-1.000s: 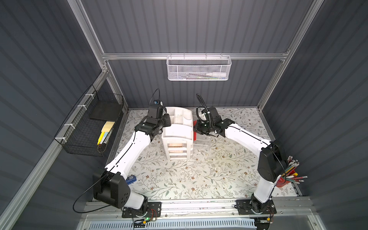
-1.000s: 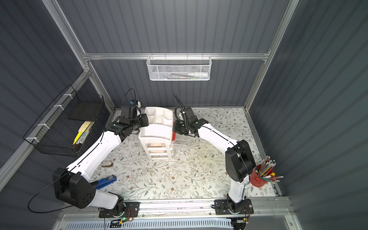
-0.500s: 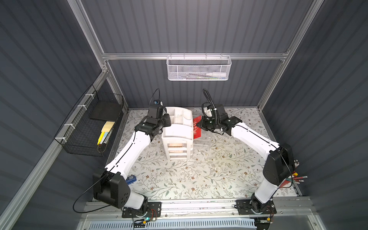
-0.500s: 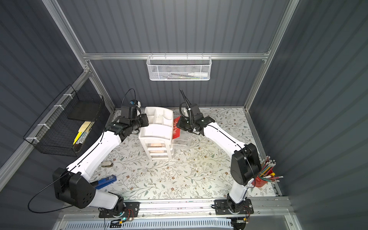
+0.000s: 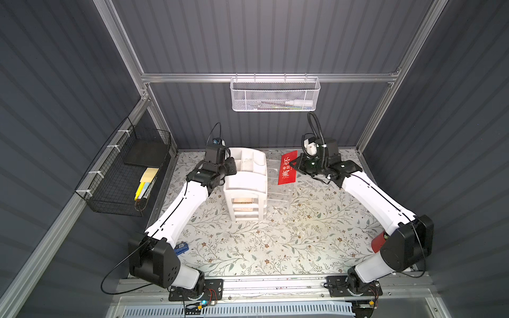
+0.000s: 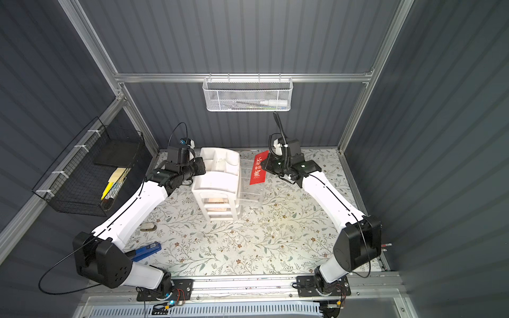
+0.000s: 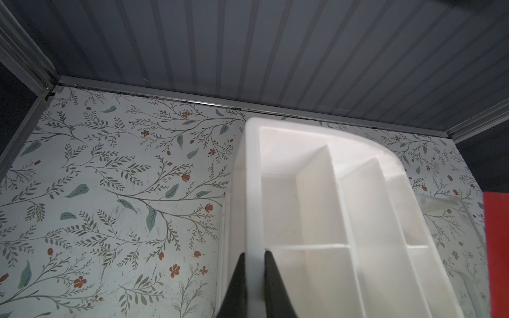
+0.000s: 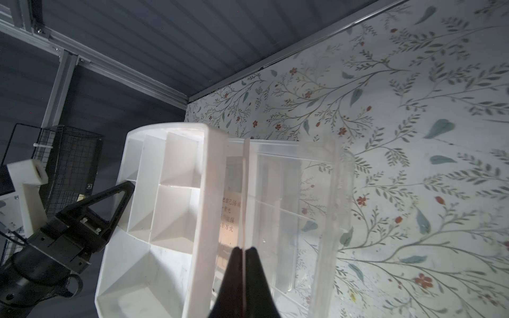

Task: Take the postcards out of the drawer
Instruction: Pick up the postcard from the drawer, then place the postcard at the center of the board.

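White mesh basket [image 5: 248, 93] on back wall, black wire basket [image 5: 110, 192]; blue stapler [image 6: 146, 250]

Right pincer [image 6: 264, 165] pinched the red postcard [image 6: 258, 172] by one edge, card tilted above the pulled-out clear drawer [image 6: 250, 190]. Left pincer [image 6: 202, 167] sat at the white organizer [image 6: 217, 181] side wall; organizer stood near the back of the floral tabletop [image 6: 248, 242].

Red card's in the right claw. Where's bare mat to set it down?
Widest free patch: the mat in front of the white organizer, between the left arm and right arm. Smaller one between the clear drawer and the right arm. Crowded: around the organizer, whose rim the left claw grips, and near the blue stapler.
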Tool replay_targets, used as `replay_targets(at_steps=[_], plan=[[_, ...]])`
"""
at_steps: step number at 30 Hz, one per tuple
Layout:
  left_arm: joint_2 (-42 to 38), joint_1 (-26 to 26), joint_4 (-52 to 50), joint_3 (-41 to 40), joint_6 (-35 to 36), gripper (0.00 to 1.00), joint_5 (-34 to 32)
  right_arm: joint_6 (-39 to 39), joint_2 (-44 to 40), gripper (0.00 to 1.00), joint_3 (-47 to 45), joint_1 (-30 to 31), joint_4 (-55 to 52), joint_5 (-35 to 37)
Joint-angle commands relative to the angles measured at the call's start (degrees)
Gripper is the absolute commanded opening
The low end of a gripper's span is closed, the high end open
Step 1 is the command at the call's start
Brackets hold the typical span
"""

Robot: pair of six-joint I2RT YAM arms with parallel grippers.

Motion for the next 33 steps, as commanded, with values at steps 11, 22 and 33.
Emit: replay_targets(at_steps=[11,22,33], plan=[[3.3,-0.8,-5.9,-3.9,4.4,0.00,-0.2,1.8,-8.4,0.00,-10.8,-14.3,6.3,-0.7],[3.5,-0.8,-5.5,-4.0,4.5,0.00,1.0,15.6,-5.6,0.00,-19.8,-17.5,19.3,11.7],[5.3,-0.8,-4.5,-3.5,6.1,0.00,3.2,23.3,0.1,0.00,-24.3,-18.4,27.4,27.1]])
